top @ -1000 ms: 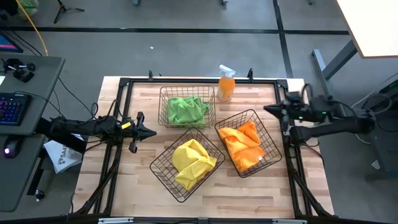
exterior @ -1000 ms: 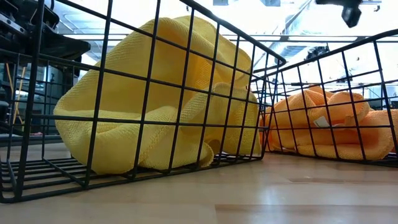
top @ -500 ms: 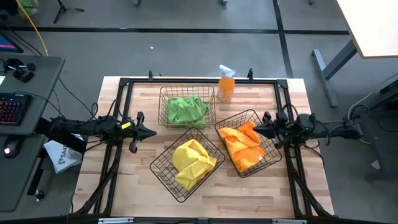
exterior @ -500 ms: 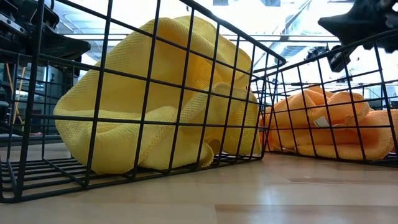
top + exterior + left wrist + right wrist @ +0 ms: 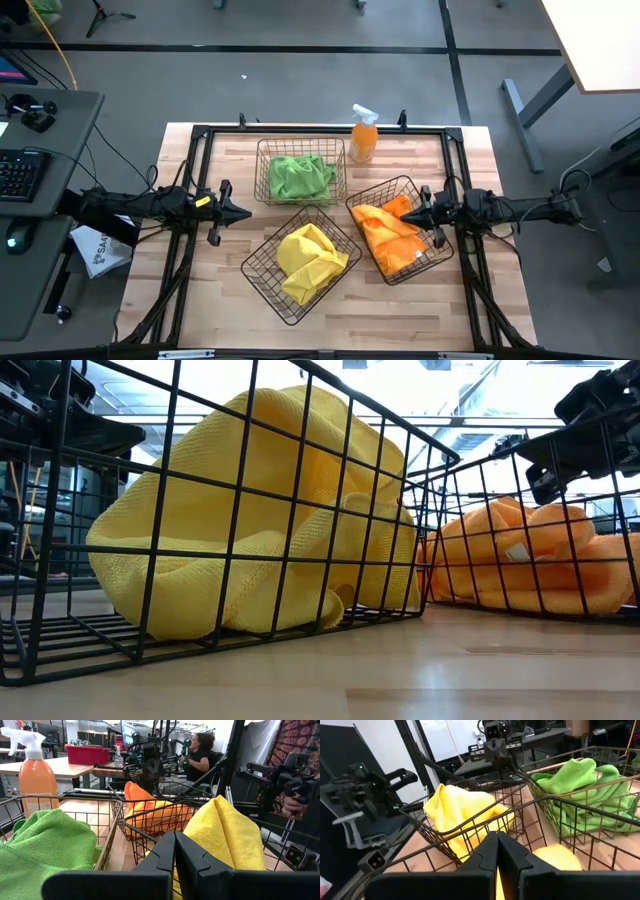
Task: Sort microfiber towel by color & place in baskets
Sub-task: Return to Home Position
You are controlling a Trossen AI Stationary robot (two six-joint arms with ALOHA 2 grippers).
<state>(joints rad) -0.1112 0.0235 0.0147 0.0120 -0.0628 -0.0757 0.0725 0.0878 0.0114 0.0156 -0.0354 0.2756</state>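
Note:
Three dark wire baskets stand on the wooden table. The far one holds green towels. The near middle one holds yellow towels. The right one holds orange towels. My left gripper is shut and empty, left of the baskets. My right gripper is shut and empty, just above the orange basket's right rim. It also shows in the low view.
An orange spray bottle stands at the table's far edge, behind the baskets. A black frame runs around the table. Bare wood lies at the near edge and left of the yellow basket.
My right gripper has swung from the table's far right corner toward the near edge and the left, coming down over the orange basket's right rim. Its fingers have stayed shut. My left arm and the towels have kept still.

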